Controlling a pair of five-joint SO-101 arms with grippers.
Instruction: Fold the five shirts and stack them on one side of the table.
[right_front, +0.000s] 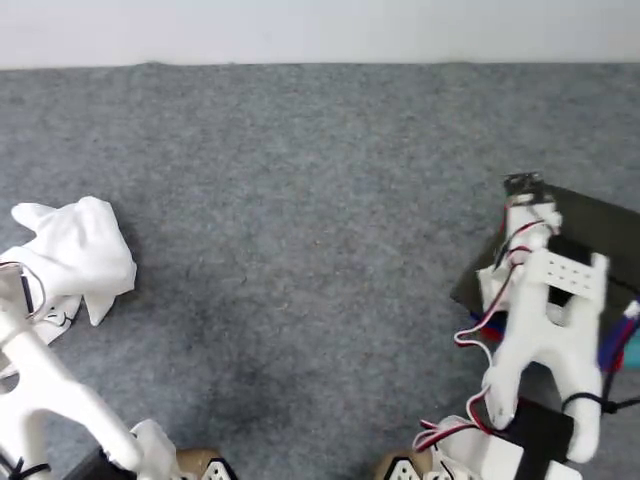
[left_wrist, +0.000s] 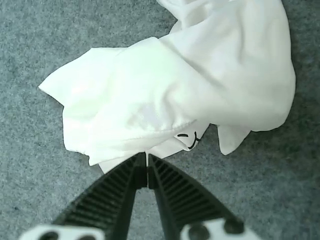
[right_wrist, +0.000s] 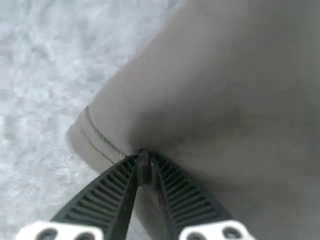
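A crumpled white shirt (right_front: 78, 252) lies at the table's left side. My left gripper (left_wrist: 147, 167) is shut but empty above the white shirt (left_wrist: 175, 85) at its near edge, next to a small black printed mark (left_wrist: 188, 140); from above, that gripper (right_front: 38, 305) sits at the shirt's lower left. A dark shirt (right_front: 598, 228) lies flat at the right edge of the table. My right gripper (right_wrist: 143, 167) is shut on the dark shirt (right_wrist: 220, 85) at its stitched hem, close to a corner; in the high view the right gripper (right_front: 524, 186) sits at the shirt's near-left corner.
The grey carpet-like table top (right_front: 310, 200) stretches between the two shirts. A pale wall (right_front: 320, 30) borders the far edge. Both arm bases stand along the near edge.
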